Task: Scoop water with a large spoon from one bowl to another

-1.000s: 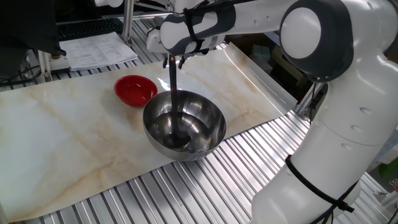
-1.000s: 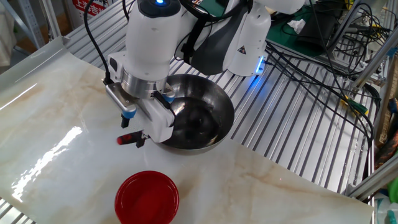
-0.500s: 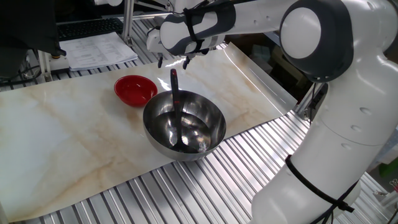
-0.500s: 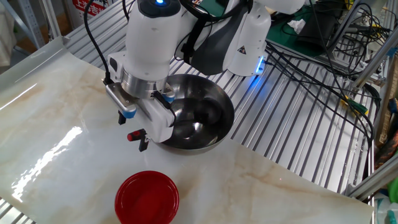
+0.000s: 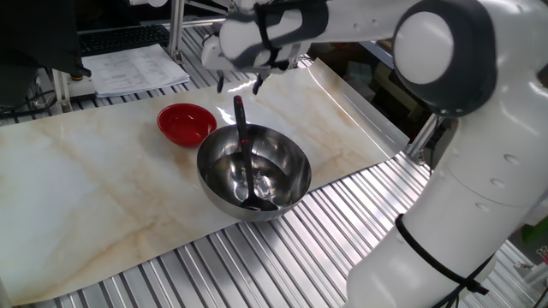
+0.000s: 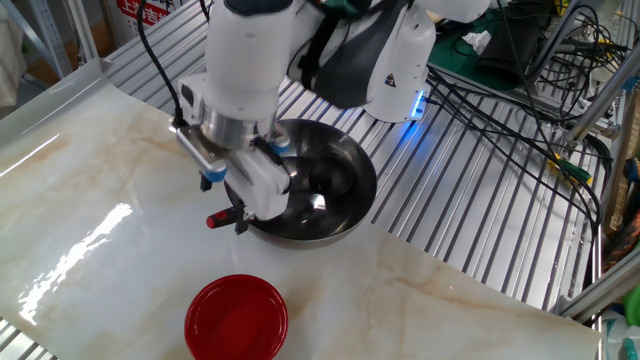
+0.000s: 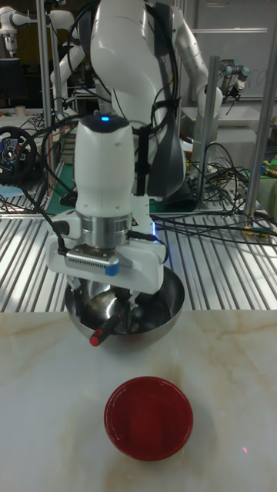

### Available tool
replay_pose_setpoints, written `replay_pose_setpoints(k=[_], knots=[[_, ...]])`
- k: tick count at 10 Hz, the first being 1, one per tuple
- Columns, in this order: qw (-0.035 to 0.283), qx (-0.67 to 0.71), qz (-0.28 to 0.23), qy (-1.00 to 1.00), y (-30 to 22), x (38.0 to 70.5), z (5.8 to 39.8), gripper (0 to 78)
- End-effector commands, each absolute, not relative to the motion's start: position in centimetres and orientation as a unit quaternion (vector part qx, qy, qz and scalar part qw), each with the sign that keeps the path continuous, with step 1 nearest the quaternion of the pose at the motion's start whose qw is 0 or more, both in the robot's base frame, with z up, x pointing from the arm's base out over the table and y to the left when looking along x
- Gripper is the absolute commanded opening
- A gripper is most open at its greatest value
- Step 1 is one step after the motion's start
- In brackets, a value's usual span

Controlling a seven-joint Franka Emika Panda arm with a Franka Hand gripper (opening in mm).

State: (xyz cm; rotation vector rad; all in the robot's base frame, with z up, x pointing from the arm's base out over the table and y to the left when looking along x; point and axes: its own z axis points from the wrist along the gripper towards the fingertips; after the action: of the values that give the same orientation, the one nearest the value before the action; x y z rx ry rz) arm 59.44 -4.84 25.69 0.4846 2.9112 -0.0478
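Two bowls on marble-patterned desk [image 5: 86,197]: small glossy red bowl [image 5: 186,123] left, large shiny steel bowl [image 5: 254,172] just right. Black long-handled ladle [image 5: 243,145] leaning inside steel bowl. Pincer [image 5: 239,81] above handle tip, spread open, gripping nothing.

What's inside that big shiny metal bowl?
A black ladle leans in the steel bowl, its scoop at the bottom and its handle resting over the rim. Shiny patches near the scoop suggest water, though I cannot tell how much. The gripper hangs above, not holding the ladle.
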Motion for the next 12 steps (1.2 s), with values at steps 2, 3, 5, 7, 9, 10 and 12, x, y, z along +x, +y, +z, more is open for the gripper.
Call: replay_pose_setpoints(k=[2,3,5,7,9,10,12], knots=[[0.057,0.154,-0.008,0.986,-3.9,58.3,27.6,77.4],[0.056,0.152,-0.008,0.987,-3.9,58.3,27.6,77.4],[0.045,0.145,-0.010,0.988,-3.9,58.1,28.4,77.4],[0.039,0.144,-0.008,0.989,-3.9,58.1,29.2,77.4],[0.034,0.141,-0.008,0.989,-4.1,57.9,30.8,77.4],[0.033,0.137,-0.004,0.990,-4.2,57.8,31.5,77.4],[0.030,0.132,-0.004,0.991,-4.3,57.7,32.3,77.4]])
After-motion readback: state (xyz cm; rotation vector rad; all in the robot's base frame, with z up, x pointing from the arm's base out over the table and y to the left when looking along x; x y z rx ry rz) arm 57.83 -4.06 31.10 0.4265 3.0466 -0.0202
